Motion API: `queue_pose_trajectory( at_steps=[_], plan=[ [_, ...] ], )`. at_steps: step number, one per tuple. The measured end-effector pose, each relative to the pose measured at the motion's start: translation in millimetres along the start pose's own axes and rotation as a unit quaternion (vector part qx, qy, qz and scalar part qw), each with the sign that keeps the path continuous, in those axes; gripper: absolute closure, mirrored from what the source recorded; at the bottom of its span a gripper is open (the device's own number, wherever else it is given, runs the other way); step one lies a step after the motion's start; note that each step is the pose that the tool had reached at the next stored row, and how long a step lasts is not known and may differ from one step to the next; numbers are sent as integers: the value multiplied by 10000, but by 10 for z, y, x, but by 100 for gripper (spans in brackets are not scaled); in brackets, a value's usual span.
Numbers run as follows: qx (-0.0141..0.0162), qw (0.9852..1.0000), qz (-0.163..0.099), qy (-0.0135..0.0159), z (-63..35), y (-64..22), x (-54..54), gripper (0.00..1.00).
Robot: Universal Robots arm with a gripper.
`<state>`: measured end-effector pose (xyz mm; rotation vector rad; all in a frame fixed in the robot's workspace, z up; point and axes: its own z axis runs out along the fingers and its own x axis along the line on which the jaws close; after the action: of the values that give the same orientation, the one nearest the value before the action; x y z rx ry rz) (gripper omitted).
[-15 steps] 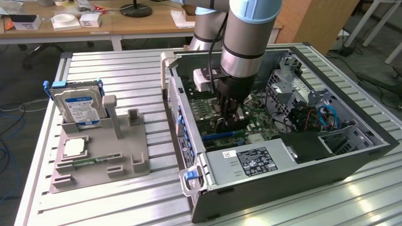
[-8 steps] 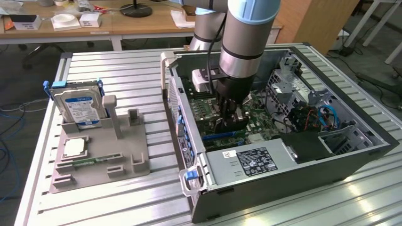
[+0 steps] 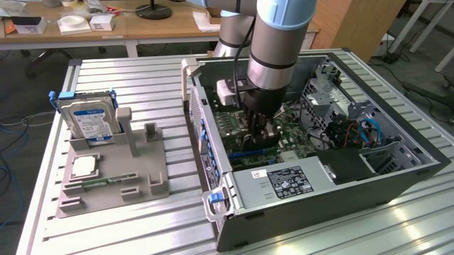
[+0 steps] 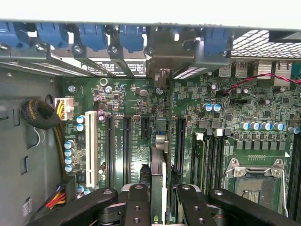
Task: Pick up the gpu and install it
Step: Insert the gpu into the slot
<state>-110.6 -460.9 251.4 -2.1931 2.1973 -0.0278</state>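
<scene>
The gpu (image 4: pixel 158 162) stands on edge over the motherboard's (image 4: pixel 127 94) long black slots, seen as a thin strip between my fingers. Its silver end bracket (image 4: pixel 162 56) sits up against the case's rear slot openings. My gripper (image 4: pixel 158 205) is shut on the card, one black finger (image 4: pixel 137 205) on each face. In the exterior view the gripper (image 3: pixel 259 139) reaches straight down into the open computer case (image 3: pixel 397 178), low over the green board, and hides most of the card.
A grey power supply (image 3: pixel 284 183) fills the case's near corner, with drive cages and cables (image 3: pixel 354 130) at the exterior view's right. On the table's left, a grey holder (image 3: pixel 114 180) carries a hard drive (image 3: pixel 91 119) and a processor chip (image 3: pixel 85 166). Blue latches (image 4: pixel 89 35) line the rear slots.
</scene>
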Motion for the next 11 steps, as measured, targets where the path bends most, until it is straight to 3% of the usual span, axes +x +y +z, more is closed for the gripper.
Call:
queue_pose_trajectory(
  at_steps=[11],
  plan=[
    [0,10000,0,1,30,3,1,74]
  ],
)
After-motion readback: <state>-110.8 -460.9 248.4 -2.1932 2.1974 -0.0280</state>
